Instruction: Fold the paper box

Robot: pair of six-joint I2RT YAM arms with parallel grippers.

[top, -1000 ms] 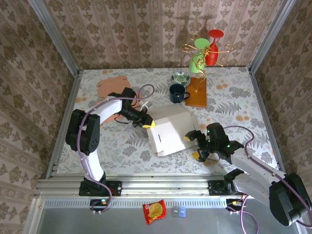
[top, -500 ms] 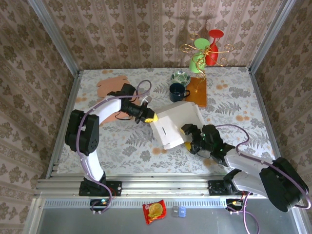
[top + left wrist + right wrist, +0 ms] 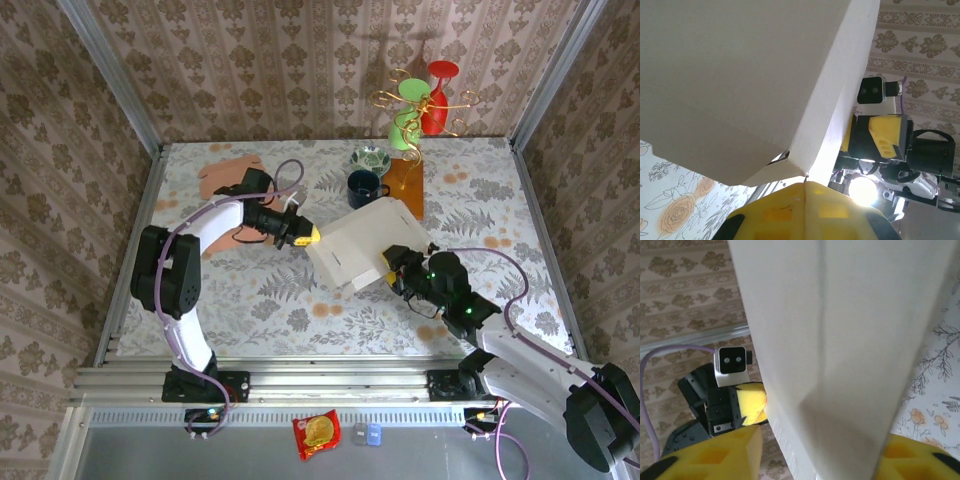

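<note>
- Between the two grippers, near the middle of the floral-patterned bench (image 3: 250, 300), is the white paper box (image 3: 362, 243). The top view does not settle whether its underside rests on the bench or hangs clear.
- From the left wrist, the box (image 3: 740, 75) is cut off at the top and left edges. Just one broad panel and a folded edge can be made out.
- From the right wrist, a pale box panel (image 3: 830, 340) covers the middle and runs out of frame above and below. It hides most of the bench behind it.
- Past that panel's left edge, the other arm's yellow tip and small white camera block show against the wallpaper.
- Left gripper (image 3: 311, 236) has its yellow fingers (image 3: 775, 215) pressed together, clamped on a thin corner of the box at its left end.
- Right gripper (image 3: 392, 270) straddles the box's near right edge, with one yellow finger (image 3: 715, 452) on each side of the panel. Whether they pinch it I cannot tell.
- Seen from above, the box's long axis runs diagonally, from near left to far right. Its far-right corner lies close to the flat orange board (image 3: 403, 188) and the dark blue mug (image 3: 364, 190).
- Red snack packet (image 3: 316, 433) lies below the bench's near rail. Its print is too small to read.
</note>
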